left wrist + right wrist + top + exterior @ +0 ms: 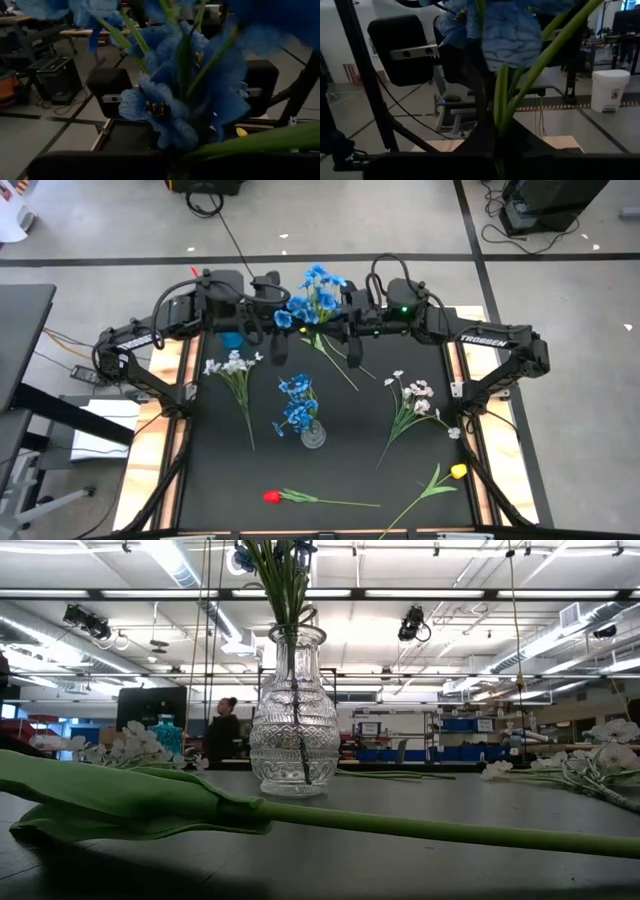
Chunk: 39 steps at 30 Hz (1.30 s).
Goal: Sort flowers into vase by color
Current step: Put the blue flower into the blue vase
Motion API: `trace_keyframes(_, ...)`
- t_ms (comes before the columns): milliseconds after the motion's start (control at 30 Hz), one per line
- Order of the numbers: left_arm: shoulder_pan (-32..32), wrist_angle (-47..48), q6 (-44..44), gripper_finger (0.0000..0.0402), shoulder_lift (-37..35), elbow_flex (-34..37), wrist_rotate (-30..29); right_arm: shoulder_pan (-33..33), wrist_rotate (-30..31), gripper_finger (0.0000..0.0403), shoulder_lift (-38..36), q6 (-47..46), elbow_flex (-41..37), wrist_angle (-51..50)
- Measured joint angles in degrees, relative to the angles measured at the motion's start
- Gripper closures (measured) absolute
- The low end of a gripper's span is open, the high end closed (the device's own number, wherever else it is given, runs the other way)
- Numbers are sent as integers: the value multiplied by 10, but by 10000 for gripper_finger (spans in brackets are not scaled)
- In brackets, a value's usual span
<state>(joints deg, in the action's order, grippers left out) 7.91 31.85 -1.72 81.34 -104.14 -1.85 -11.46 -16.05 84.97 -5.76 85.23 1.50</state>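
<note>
Both grippers meet at top centre of high view on one blue bunch (314, 292). Right gripper (333, 315) clamped on its stem; left gripper (268, 313) narrow, grip unclear. Vase (312, 434) w/ blue flowers (297, 402) mid-frame; white sprigs (232, 365), red tulip (272, 497), yellow tulip (458, 471) lie around it.

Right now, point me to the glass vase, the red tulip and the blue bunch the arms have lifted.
glass vase (294, 725): low view, on its patterned belly.
red tulip (271, 497): high view, on the red bloom.
blue bunch (316, 293): high view, on the blue flower heads, at the table's far edge.
</note>
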Motion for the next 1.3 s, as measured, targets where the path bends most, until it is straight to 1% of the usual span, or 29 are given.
trace_keyframes(100, 0, -9, 3, 321, -1, 0, 0, 3, 14, 390, 0, 3, 0, -4)
trace_keyframes(233, 9, 10, 6, 260, -22, 0, 0, 3, 39, 390, -3, 9, -1, -23)
trace_keyframes(367, 27, 67, 0, 200, -70, 0, -3, -1, 70, 390, -17, 14, -1, -51)
trace_keyframes(400, 30, 84, -4, 189, -85, 0, -4, -2, 80, 390, -22, 17, -1, -66)
trace_keyframes(467, 32, 86, -10, 175, -116, 12, -3, -2, 89, 390, -29, 26, -1, -72)
trace_keyframes(567, 31, 82, -11, 170, -164, 45, 0, -2, 90, 390, -47, 30, -2, -73)
trace_keyframes(667, 31, 72, -7, 174, -212, 111, -4, 6, 93, 390, -68, 50, -1, -81)
trace_keyframes(800, 31, 6, 4, 183, -270, 210, -7, 28, 117, 390, -100, 58, -28, -87)
trace_keyframes(900, 31, -39, 4, 186, -305, 260, -16, 45, 133, 390, -125, 58, -68, -82)
trace_keyframes(1000, 31, -39, -16, 186, -323, 281, -32, 52, 140, 390, -152, 43, -130, -44)
trace_keyframes(1133, 31, -29, -24, 186, -328, 285, -34, 56, 150, 390, -192, 23, -234, 44)
trace_keyframes(1200, 31, -35, -24, 186, -328, 285, -34, 61, 130, 390, -207, 15, -284, 93)
trace_keyframes(1300, 31, -46, -23, 186, -326, 285, -35, 68, 76, 390, -218, 2, -345, 170)
